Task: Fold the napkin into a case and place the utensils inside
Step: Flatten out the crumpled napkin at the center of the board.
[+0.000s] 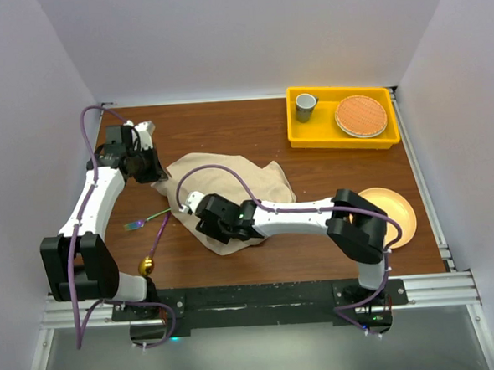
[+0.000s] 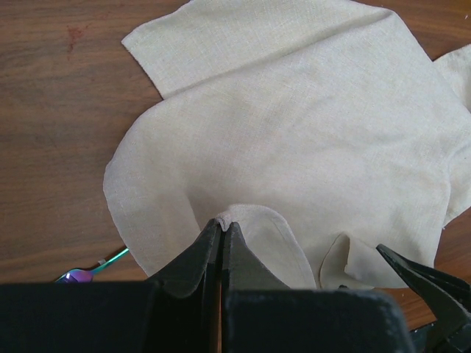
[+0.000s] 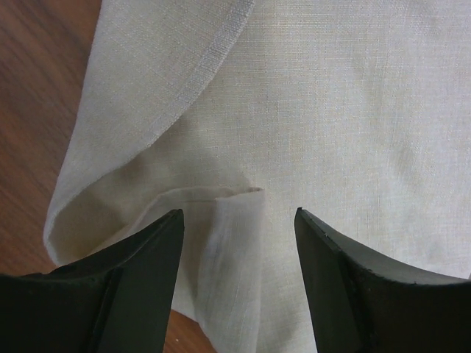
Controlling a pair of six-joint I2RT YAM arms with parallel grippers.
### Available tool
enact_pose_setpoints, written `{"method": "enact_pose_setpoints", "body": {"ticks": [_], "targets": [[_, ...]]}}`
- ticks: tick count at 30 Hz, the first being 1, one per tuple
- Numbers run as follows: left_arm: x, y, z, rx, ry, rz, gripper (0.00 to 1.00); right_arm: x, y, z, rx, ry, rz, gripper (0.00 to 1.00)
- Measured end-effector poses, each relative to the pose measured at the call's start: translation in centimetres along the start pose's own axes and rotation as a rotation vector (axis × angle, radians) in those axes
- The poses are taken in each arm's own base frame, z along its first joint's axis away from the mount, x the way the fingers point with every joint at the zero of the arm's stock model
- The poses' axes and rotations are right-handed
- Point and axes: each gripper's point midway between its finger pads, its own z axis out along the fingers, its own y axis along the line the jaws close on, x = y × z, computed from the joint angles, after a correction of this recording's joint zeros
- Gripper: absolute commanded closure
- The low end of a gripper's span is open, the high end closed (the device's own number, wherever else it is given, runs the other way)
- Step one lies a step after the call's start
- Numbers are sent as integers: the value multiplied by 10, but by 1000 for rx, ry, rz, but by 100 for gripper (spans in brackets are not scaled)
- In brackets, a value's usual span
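At the left edge of the napkin [image 2: 309, 132], the left pincer [image 2: 221, 224] was pressed shut, its jaws meeting on a small raised fold of the cloth's hem. From that grip the cloth spread away from the pincer and to its right, loose and rumpled, with one corner turned over onto itself.

The right pincer [image 3: 239, 217] stood open, holding nothing. Its jaws hung just above the near part of the napkin [image 3: 331, 110], with a doubled-over corner lying straight ahead between them. In my judgement a closing move would turn on that corner, since it sat directly in the gap.

In the overhead view the napkin [image 1: 238, 179] lay as an uneven heap on the brown surface [image 1: 227, 127], between the left pincer [image 1: 154, 180] and the right pincer [image 1: 191, 207]. It was not yet a narrow case.

The fork [image 1: 144, 219] lay just beside the cloth's near-left edge, its long axis running roughly left to right. The spoon [image 1: 145, 265] lay nearer the arm bases, its gold bowl toward the near edge. Both were outside the cloth and closer to the left arm.

Well apart at the far right, a yellow tray [image 1: 345, 141] held a cup [image 1: 307, 106] and a round orange disc [image 1: 362, 115]. A peach plate [image 1: 404, 217] at the right showed nothing on the part not hidden by the arm.
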Motion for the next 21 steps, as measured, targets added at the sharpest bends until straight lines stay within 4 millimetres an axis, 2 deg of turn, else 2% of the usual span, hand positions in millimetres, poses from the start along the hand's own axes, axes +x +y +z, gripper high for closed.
{"method": "enact_pose_setpoints", "body": {"ticks": [4,11,12,13,14,17,20,21], "targets": [[2,1,3,-1,10,-3,100,8,0,12,25,23,0,41],[3,2,5,-3,18,-5,100,22,-7,15,77,40,-6,76],[3,2,5,-3,19,-6,100,25,-10,14,82,45,-9,91],[3,2,5,-3,19,-5,100,27,-13,12,87,48,-11,97],[3,2,5,-3,19,-5,100,27,-16,9,89,46,-11,100],[1,2,5,-2,15,-3,100,15,-34,-7,100,9,18,100],[-5,1,2,-4,0,6,100,2,-67,-25,116,-25,79,100],[-10,1,0,-6,-11,15,100,-4,-84,-32,122,-39,112,100]]}}
